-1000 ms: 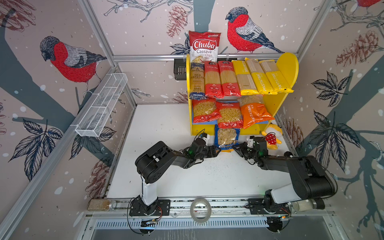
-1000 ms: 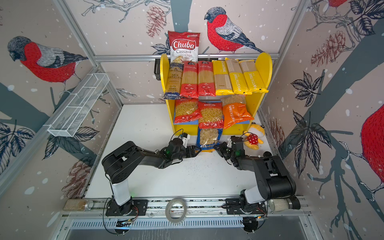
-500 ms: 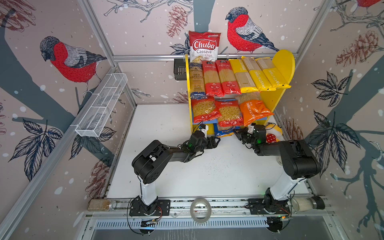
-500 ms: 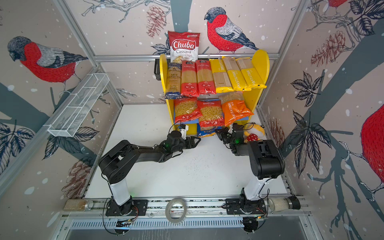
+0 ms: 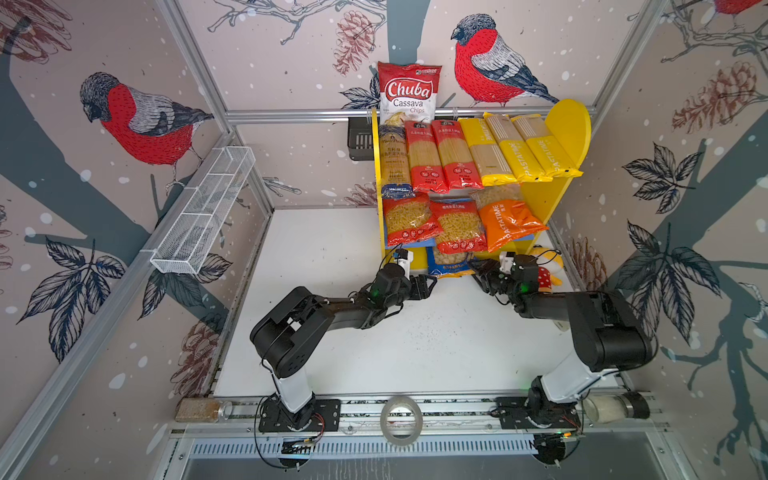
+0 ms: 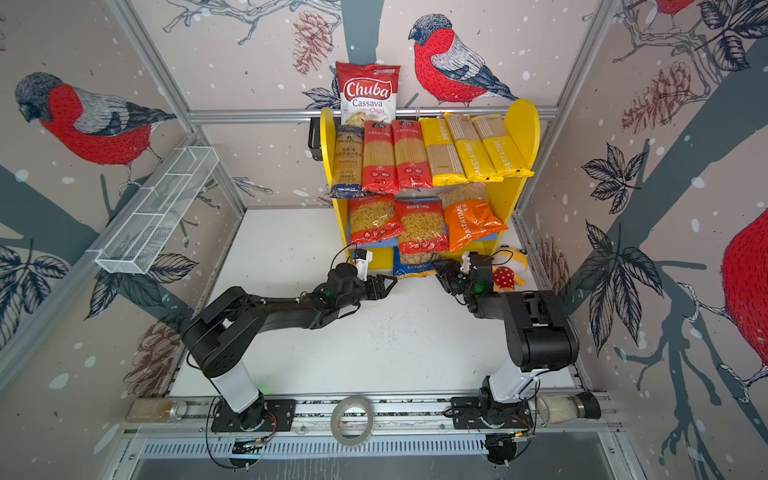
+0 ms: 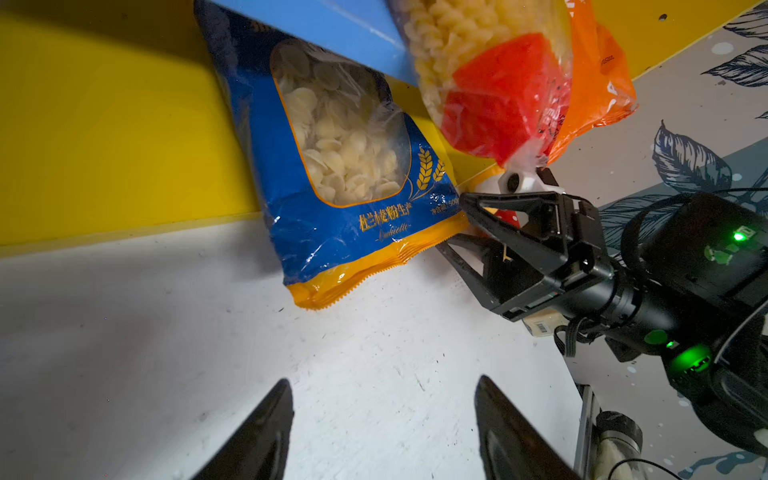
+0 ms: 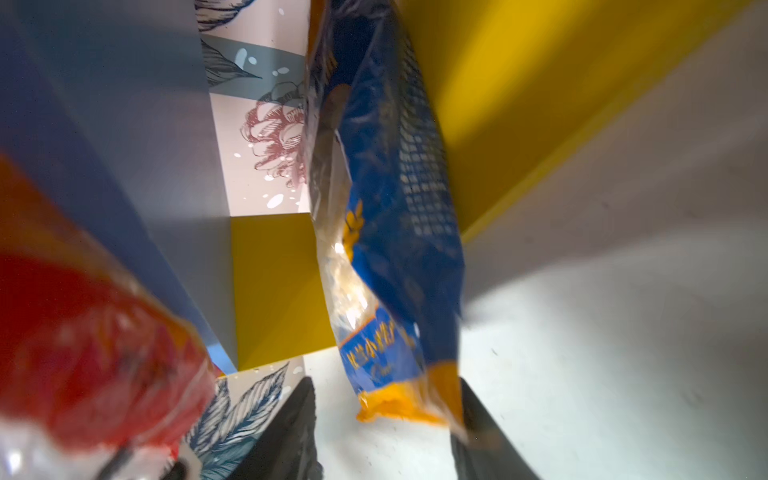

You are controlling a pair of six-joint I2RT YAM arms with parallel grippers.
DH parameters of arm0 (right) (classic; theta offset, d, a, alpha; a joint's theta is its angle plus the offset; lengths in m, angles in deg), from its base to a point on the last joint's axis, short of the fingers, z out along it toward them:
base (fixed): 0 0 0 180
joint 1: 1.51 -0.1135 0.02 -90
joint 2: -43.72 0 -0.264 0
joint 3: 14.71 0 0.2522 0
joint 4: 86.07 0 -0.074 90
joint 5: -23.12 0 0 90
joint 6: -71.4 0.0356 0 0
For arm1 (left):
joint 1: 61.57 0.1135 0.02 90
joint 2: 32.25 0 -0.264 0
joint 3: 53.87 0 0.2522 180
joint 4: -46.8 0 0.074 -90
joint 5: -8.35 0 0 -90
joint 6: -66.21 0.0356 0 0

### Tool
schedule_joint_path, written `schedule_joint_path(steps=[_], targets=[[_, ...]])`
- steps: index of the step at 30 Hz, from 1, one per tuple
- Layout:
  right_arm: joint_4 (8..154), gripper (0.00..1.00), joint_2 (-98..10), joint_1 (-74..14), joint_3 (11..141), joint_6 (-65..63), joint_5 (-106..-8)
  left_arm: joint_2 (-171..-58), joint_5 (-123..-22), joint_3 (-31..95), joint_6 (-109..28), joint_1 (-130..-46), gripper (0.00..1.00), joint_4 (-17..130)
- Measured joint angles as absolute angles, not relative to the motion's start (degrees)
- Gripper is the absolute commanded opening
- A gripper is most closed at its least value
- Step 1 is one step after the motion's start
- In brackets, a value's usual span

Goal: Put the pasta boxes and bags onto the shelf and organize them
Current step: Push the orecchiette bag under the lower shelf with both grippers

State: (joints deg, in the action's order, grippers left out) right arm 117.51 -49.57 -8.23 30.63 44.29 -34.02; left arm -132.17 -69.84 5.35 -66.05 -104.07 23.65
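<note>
The shelf (image 5: pixel 569 124) (image 6: pixel 519 124) carries several long spaghetti packs (image 5: pixel 457 153) on its upper board. Two red bags (image 5: pixel 409 220) and an orange bag (image 5: pixel 509 220) lie on the lower board. A blue-yellow pasta bag (image 5: pixel 451 262) (image 6: pixel 415 262) (image 7: pixel 345 178) (image 8: pixel 386 232) leans under the blue lower board (image 7: pixel 353 25), with its bottom edge on the white table. My right gripper (image 5: pixel 480 268) (image 6: pixel 440 266) (image 7: pixel 451 222) (image 8: pixel 385 380) is open, and the bag's yellow bottom corner sits between its fingers. My left gripper (image 5: pixel 432 282) (image 6: pixel 390 282) (image 7: pixel 384 380) is open and empty, just in front of the bag.
A Chuba chips bag (image 5: pixel 409 93) stands behind the shelf top, beside a black basket (image 5: pixel 359 139). A plush toy (image 5: pixel 548 266) lies right of my right gripper. A wire rack (image 5: pixel 203 208) hangs on the left wall. A tape roll (image 5: pixel 401 419) and two jars (image 5: pixel 201 409) (image 5: pixel 611 407) sit on the front rail.
The blue-yellow bag has gone from in front of the shelf to under its lower board. My right gripper, shut on it before, has opened. The left gripper followed toward the shelf, still open.
</note>
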Motion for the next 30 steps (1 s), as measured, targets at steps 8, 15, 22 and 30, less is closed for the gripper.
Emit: schedule_joint_path(steps=[8,15,22,30], targets=[[115.79,0.39,-49.53,-11.59,27.57,43.14,-35.22,-131.73,-70.34,3.93,-65.83,-105.12,0.68,23.33],[120.16,0.14,-56.17,-12.53,33.62,46.06,-36.64,-130.44,-71.65,3.05,-65.37,-106.43,0.68,23.3],[120.81,0.12,-58.01,-12.95,36.13,46.28,-37.04,-127.73,-74.17,1.81,-64.08,-106.48,0.68,23.74],[115.24,0.51,-50.03,-12.25,33.27,40.97,-36.73,-121.33,-79.15,0.3,-59.21,-106.54,0.69,25.38]])
